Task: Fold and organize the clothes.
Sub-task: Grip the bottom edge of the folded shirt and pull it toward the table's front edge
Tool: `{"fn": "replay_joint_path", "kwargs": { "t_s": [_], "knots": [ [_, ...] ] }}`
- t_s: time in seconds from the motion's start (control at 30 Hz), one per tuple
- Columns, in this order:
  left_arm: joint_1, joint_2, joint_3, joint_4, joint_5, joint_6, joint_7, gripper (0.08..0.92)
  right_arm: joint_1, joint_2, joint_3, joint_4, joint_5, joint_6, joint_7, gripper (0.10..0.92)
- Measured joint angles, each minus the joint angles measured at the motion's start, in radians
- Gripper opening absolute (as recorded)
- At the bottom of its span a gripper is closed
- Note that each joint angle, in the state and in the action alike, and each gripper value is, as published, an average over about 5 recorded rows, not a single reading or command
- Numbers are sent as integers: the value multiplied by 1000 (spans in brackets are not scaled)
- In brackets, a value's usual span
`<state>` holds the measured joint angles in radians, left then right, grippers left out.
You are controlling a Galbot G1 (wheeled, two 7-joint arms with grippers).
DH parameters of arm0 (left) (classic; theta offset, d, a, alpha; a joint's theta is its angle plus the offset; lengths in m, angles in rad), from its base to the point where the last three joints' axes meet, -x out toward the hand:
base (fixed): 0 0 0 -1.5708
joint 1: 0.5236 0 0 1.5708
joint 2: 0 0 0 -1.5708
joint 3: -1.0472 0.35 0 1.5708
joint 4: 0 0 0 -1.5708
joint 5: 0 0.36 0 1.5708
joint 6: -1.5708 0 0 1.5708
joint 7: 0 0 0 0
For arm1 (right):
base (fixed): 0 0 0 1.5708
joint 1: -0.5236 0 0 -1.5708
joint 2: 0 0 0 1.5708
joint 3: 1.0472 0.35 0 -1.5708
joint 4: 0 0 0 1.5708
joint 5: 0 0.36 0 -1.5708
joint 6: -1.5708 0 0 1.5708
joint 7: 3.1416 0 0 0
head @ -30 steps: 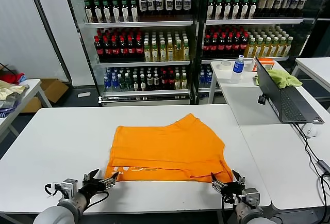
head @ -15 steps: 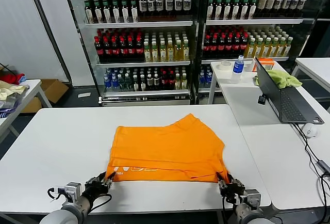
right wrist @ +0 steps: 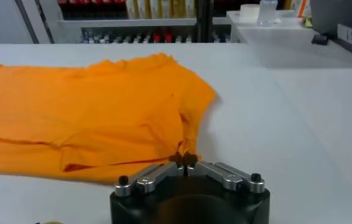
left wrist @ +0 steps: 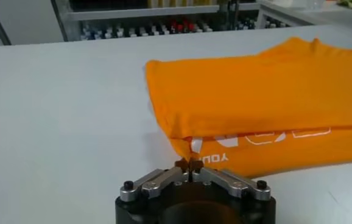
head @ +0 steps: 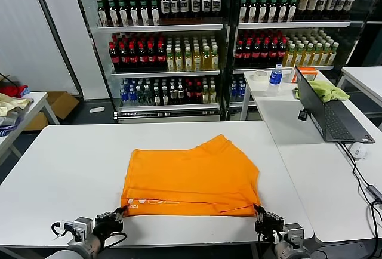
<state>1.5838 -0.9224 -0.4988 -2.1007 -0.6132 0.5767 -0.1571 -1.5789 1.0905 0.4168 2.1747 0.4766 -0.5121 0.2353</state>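
At the near left edge of the white tabletop (head: 65, 175), the left gripper (head: 117, 214) has its fingers closed on the near left corner of the orange T-shirt (head: 191, 175). The left wrist view shows those fingers (left wrist: 182, 164) pinched together on the lower layer's edge, right beside white lettering (left wrist: 258, 135) that the head view only hints at. The shirt lies folded in the middle of the tabletop, its upper layer set back from the near hem, one sleeve pointing toward the far side. At the near right corner, the right gripper (head: 261, 213) also has its fingers shut on the fabric; the right wrist view shows the fingers (right wrist: 191, 160) meeting on the shirt's corner fold. Right of this tabletop stands a second table (head: 310, 151) carrying an open laptop (head: 331, 116), a water bottle (head: 274, 79) and a yellow-green cloth (head: 327, 89). Shelves of bottles (head: 173, 44) fill the far wall, and a pile of garments (head: 12, 104) sits far left.
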Motion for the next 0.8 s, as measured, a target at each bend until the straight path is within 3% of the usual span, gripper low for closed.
{"fn": "replay_joint_path", "kwargs": {
  "t_s": [0.43, 0.8],
  "knots": [
    [137, 48, -53, -82, 42, 2, -6, 89, -110, -9, 7, 71, -48, 4, 6, 115],
    [140, 80, -74, -134, 22, 4, -3, 367, -137, -16, 17, 124, -108, -20, 11, 406]
  ]
}}
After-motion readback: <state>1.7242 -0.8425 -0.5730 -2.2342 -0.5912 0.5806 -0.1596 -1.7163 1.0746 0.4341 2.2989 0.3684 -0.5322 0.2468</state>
